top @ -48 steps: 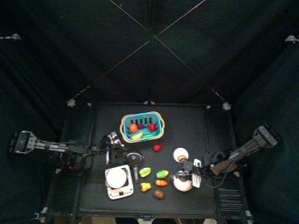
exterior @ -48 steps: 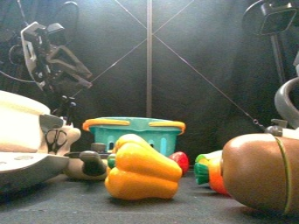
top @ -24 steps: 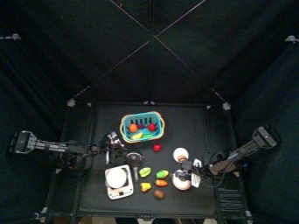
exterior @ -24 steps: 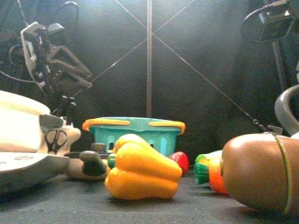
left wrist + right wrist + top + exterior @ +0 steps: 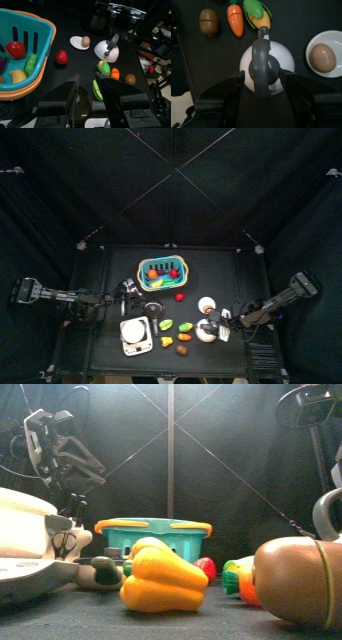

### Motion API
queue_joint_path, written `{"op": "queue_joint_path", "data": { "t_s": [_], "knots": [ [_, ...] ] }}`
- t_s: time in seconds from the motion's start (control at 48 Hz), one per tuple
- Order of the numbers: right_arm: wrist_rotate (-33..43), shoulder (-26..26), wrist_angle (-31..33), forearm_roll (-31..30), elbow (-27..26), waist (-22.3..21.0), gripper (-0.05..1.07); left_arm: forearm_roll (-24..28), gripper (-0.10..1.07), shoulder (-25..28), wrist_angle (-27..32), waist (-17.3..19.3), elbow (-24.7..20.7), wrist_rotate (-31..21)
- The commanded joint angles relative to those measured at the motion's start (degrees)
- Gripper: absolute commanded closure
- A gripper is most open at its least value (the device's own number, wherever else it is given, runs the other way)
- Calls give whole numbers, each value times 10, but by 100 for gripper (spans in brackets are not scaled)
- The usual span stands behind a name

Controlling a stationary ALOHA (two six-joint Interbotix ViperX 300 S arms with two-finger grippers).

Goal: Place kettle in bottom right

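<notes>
The kettle (image 5: 266, 64) is white and rounded with a dark handle. It fills the middle of the right wrist view, and my right gripper (image 5: 265, 76) is open around its handle with a jaw on each side. In the top view the kettle (image 5: 210, 334) is near the table's front, right of centre, with the right gripper (image 5: 222, 330) at it. It shows at the right edge of the front view (image 5: 329, 512) and in the left wrist view (image 5: 108, 49). My left gripper (image 5: 92, 87) rests open at the table's left (image 5: 130, 294).
A teal basket (image 5: 164, 273) of toy food stands at the back middle. A white square device (image 5: 135, 334) sits front left. Close to the kettle are a plate with an egg (image 5: 326, 54), a carrot (image 5: 236, 22), corn (image 5: 258, 17) and a brown piece (image 5: 209, 21). A yellow pepper (image 5: 163, 579) lies near the front.
In the front view the kettle has sunk a little. The left arm has not moved.
</notes>
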Motion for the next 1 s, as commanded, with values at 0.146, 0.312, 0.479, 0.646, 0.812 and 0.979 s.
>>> {"op": "queue_joint_path", "data": {
  "t_s": [0.146, 0.312, 0.479, 0.646, 0.812, 0.979],
  "knots": [
    [-2, -17, 25, -40, -21, -4, 13, 1, 23, 1, -3, 1, -7, 0],
    [4, -11, 21, -111, -44, -39, 13, 1, 23, 1, -3, 1, -7, 1],
    [5, 11, -18, -141, -71, -97, 13, 1, 23, 1, -3, 1, -7, 1],
    [1, 65, -113, -142, -95, -167, 13, 1, 23, 1, -4, 1, -7, 1],
    [-6, 136, -215, -183, -112, -207, 13, 1, 23, 0, -7, -2, -7, 4],
    [-3, 220, -271, -290, -155, -226, 14, 12, 23, -3, -19, 1, -7, 6]
  ]
}}
